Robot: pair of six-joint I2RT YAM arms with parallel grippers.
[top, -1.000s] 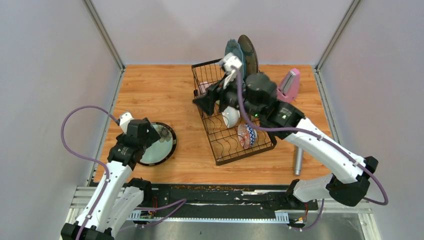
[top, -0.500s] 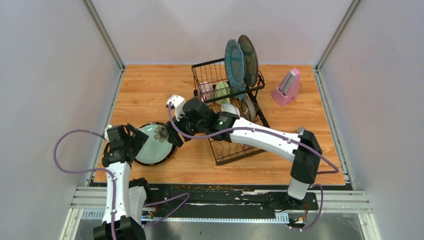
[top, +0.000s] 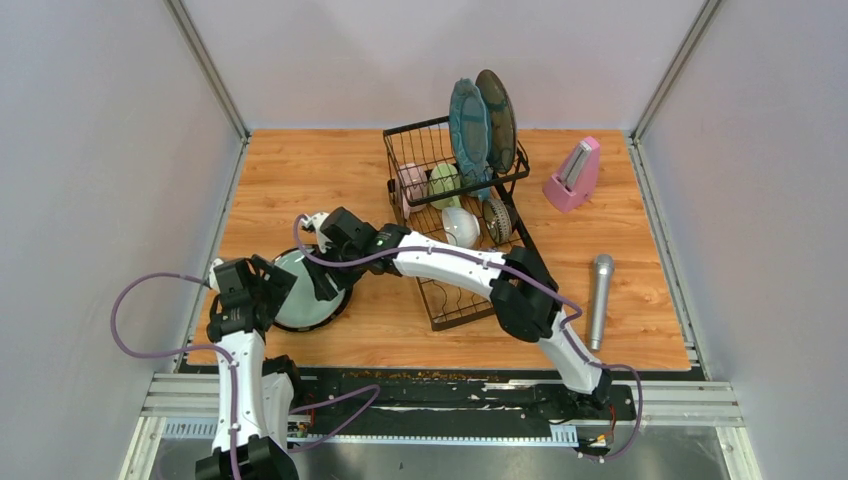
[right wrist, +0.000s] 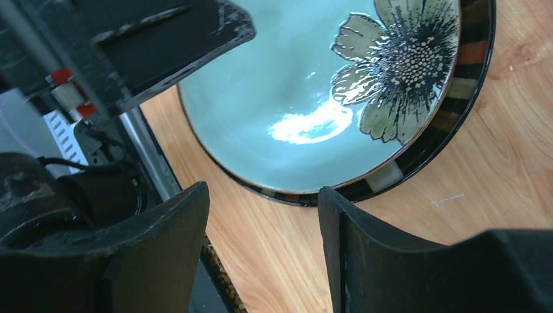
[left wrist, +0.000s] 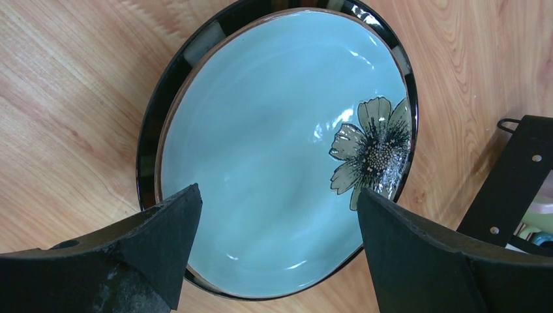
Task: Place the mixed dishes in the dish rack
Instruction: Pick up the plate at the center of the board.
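The blue flower plate (left wrist: 274, 150) lies flat near the worktop's left edge, apart from the dish rack (top: 460, 300). My left gripper (left wrist: 277, 195) and right gripper (right wrist: 262, 192) both hang over it, jaws spread, holding nothing. My worry: two arms crowding one plate could bump, or shove it sideways.

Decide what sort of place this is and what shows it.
Most likely a robotics lab test cell, not a kitchen: a left arm and right arm bolted at the edge of a wooden table, plain grey walls closing it in, and mismatched props, a dish rack, pink metronome and microphone.
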